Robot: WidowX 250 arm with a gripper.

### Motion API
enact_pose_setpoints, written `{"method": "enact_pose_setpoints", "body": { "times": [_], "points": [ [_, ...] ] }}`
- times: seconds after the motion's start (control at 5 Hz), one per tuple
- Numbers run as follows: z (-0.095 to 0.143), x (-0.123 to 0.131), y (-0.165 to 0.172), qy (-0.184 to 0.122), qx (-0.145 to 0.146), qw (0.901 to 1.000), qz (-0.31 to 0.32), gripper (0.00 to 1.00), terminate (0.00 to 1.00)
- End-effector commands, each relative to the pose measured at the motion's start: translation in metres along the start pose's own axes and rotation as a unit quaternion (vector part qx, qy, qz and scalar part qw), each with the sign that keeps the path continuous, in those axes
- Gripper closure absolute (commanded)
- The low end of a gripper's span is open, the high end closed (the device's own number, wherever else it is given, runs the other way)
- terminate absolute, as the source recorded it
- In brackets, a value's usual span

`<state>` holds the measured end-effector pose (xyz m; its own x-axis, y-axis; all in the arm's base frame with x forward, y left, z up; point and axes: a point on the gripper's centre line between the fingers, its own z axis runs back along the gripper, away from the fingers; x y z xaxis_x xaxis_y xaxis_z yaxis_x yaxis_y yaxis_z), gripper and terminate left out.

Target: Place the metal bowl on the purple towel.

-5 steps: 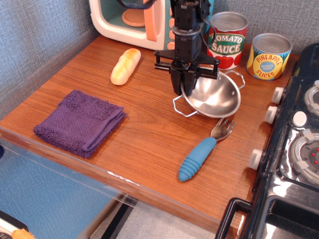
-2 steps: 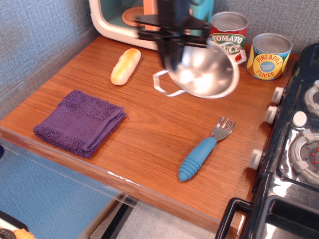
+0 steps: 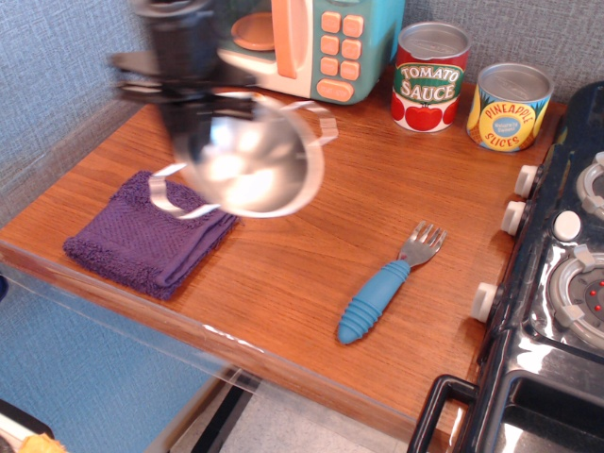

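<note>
The metal bowl [image 3: 253,168] hangs in the air, blurred by motion, tilted with its two wire handles showing. My gripper [image 3: 187,127] is shut on the bowl's left rim and is blurred too. The bowl is above the right edge of the purple towel [image 3: 127,241], which lies flat near the counter's front left corner. The bowl's lower left handle overlaps the towel's upper right corner in the view.
A toy microwave [image 3: 326,42] stands at the back. A tomato sauce can [image 3: 430,77] and a pineapple can [image 3: 510,106] stand at the back right. A blue-handled fork [image 3: 377,294] lies front right. A stove [image 3: 566,283] borders the right edge.
My gripper lifted the bowl off the counter near the cans and carried it left toward the towel. The bread roll is now hidden behind the gripper and bowl.
</note>
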<state>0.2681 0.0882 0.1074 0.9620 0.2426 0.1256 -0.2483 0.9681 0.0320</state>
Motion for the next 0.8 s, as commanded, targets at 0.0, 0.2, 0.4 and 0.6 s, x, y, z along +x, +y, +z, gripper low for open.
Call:
{"method": "enact_pose_setpoints", "body": {
  "times": [0.0, 0.2, 0.4, 0.6],
  "points": [
    [-0.001, -0.01, 0.057, -0.008, 0.034, 0.9982, 0.049, 1.0, 0.0],
    [-0.012, -0.011, 0.068, 0.005, 0.046, 0.9976, 0.053, 1.0, 0.0],
    [-0.023, -0.018, 0.072, 0.019, 0.057, 0.9969, 0.051, 1.0, 0.0],
    [-0.039, -0.019, 0.073, 0.039, 0.069, 0.9957, 0.048, 1.0, 0.0]
  ]
}}
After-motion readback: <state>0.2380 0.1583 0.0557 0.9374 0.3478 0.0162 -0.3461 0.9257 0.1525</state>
